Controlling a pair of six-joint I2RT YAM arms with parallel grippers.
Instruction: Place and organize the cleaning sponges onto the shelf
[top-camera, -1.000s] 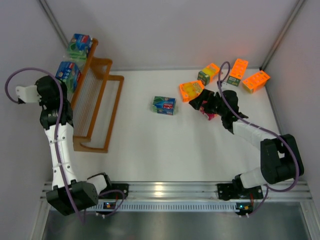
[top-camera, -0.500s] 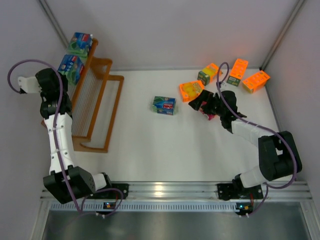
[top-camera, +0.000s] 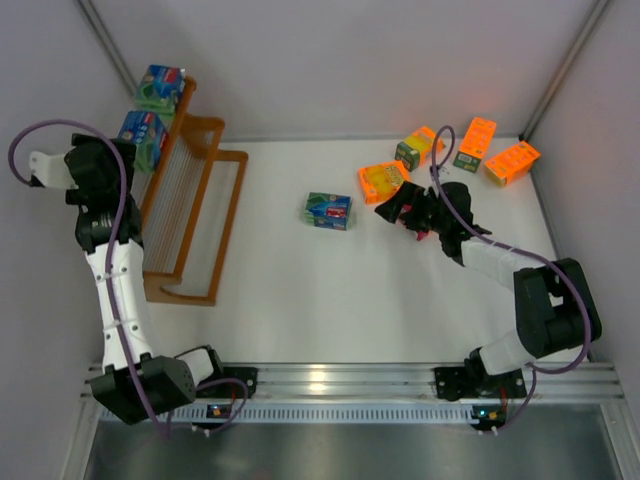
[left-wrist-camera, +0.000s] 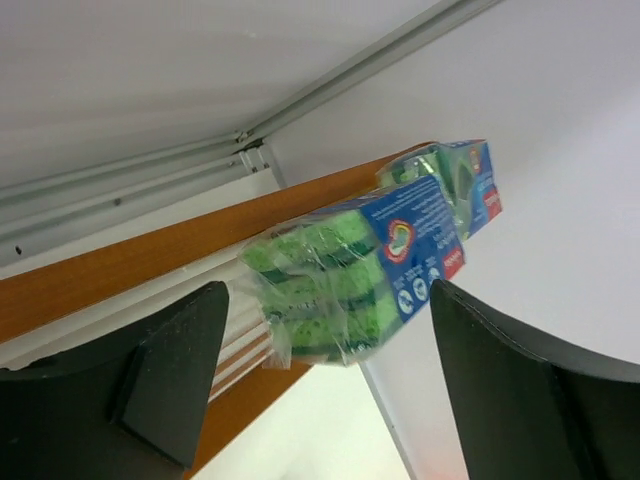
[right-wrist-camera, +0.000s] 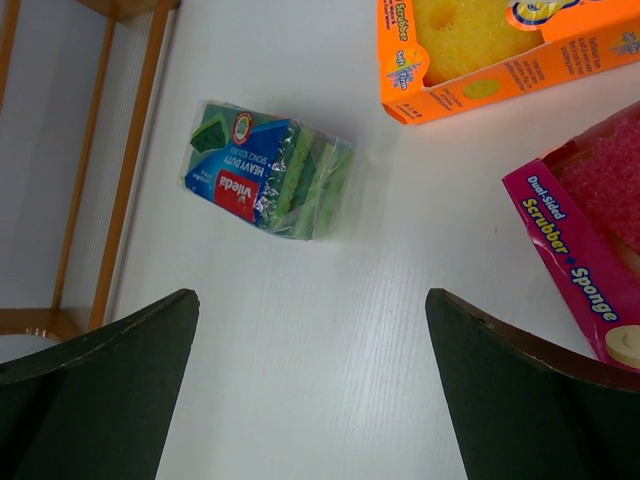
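Shelf (top-camera: 205, 165): orange, three stepped tiers with thin wire slats, standing along the left edge of the table (top-camera: 300, 300).

Two blue-green packs are sitting on its top tier. Far pack (top-camera: 162, 88) is at the far end; second pack (top-camera: 140, 135) is just beside it, nearer, its clear wrap showing green sponges and a blue label with red marks.

Third pack (top-camera: 329, 210) is lying mid-table, turned slightly askew, well apart from the shelf.

Orange packs are lying scattered at far right:
- window pack (top-camera: 383, 181), showing a yellow sponge
- green-ended pack (top-camera: 418, 147)
- slim pack (top-camera: 476, 143)
- corner pack (top-camera: 512, 162)

Pink pack (right-wrist-camera: 590, 260) is lying near the window pack.
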